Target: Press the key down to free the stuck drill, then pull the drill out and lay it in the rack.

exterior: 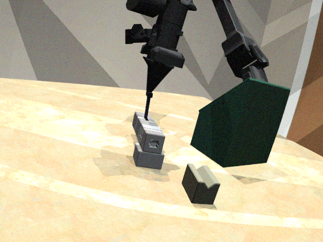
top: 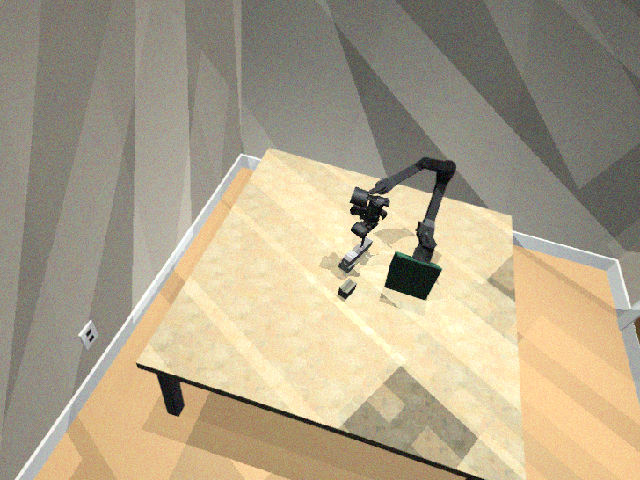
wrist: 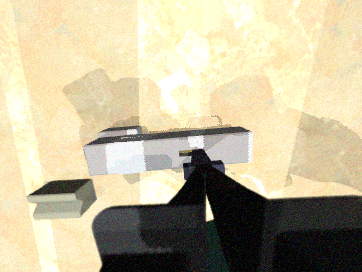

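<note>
On the table (exterior: 65, 197), the end effector (exterior: 147, 118), fingers closed on a thin dark key, touches the key's tip to the grey block's (exterior: 146, 128) top; the notched rack (exterior: 200, 186) sits nearby.

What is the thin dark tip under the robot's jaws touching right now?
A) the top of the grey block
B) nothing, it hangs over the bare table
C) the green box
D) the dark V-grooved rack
A: in the exterior view the thin tip below the shut jaws of the gripper comes down onto the top face of the grey block, while the V-grooved rack and green box stand apart, untouched.
</note>
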`<action>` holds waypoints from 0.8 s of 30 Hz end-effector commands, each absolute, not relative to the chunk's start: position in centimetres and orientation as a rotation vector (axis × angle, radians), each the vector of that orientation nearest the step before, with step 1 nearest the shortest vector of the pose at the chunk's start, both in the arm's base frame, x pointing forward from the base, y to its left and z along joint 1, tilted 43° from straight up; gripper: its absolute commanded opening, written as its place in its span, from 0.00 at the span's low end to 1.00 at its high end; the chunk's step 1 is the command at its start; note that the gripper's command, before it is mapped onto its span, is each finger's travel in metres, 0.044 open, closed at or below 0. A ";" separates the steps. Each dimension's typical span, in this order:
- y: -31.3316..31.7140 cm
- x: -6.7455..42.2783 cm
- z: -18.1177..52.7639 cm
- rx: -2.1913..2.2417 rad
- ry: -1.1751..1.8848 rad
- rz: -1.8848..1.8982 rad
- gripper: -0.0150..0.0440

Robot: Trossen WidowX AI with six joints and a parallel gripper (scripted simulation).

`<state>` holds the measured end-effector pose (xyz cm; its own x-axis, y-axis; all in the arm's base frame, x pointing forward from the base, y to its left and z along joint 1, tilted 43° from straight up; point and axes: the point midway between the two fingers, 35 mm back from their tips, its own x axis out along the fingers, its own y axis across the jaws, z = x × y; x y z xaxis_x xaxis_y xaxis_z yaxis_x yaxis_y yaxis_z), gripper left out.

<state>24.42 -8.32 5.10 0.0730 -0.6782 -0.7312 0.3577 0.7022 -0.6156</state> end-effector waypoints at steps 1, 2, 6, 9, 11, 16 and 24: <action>-9.4 23.7 3.7 -0.296 1.315 -0.820 0.25; -9.4 23.7 3.6 -0.296 1.315 -0.820 0.25; -9.5 23.7 3.5 -0.296 1.315 -0.820 0.25; -9.6 23.7 3.4 -0.296 1.315 -0.820 0.25; -9.7 23.7 3.3 -0.296 1.315 -0.820 0.25; -9.9 23.6 3.1 -0.296 1.315 -0.820 0.25; -10.1 23.7 2.9 -0.296 1.315 -0.820 0.30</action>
<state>24.52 -9.48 3.80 0.0743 -0.6766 -0.7326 0.3801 0.6984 -0.6064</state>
